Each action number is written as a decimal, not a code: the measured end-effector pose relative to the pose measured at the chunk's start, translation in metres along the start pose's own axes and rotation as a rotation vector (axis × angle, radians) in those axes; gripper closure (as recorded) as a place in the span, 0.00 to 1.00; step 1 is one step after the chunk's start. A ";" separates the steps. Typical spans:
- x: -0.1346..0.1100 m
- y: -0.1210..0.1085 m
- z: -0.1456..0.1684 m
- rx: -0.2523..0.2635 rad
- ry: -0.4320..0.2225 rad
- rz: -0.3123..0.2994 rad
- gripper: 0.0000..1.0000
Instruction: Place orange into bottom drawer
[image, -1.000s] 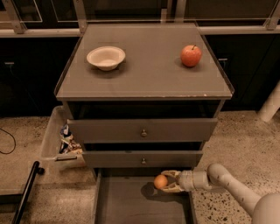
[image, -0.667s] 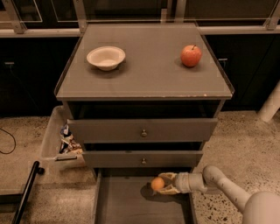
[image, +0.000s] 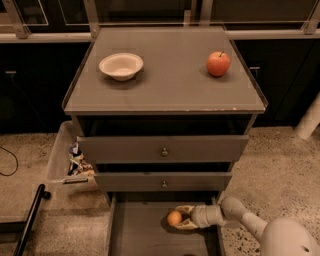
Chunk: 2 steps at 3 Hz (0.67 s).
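step: placing. The orange (image: 174, 218) is carried inside the bottom drawer's (image: 140, 234) footprint, release not yet done.
end effector (image: 181, 218): reaches in from the right, low over the open drawer, just below the middle drawer front (image: 163, 181). Fingers are closed on the orange, one on the far side and one on the near side.
orange: held in the fingers over the right half of the drawer floor, near the middle.
height: dark shadow under the fruit; it looks slightly off the floor, but contact can't be ruled out from this angle.
bottom drawer: pulled out, flat gray floor showing, nothing else seen in it.
worktop (image: 170, 90): apple (image: 218, 63) at back right, bowl (image: 121, 66) at back left, both well apart from the action. Not targets.
next: lower until the orange rests on the floor, spread the fingers, then back out to the right without nudging it.
risk: round fruit on a flat floor will likely roll on release; a low drop and a slow retreat should keep it inside the walls.
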<state>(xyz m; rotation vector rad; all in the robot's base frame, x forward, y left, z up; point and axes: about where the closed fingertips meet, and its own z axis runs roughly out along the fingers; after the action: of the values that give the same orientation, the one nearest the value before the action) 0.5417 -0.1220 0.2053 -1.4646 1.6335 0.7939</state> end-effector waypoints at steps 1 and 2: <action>0.012 -0.003 0.013 0.027 0.008 -0.032 1.00; 0.027 -0.007 0.022 0.061 0.034 -0.062 1.00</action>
<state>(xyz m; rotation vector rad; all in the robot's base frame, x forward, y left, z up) 0.5512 -0.1176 0.1710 -1.4856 1.6157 0.6829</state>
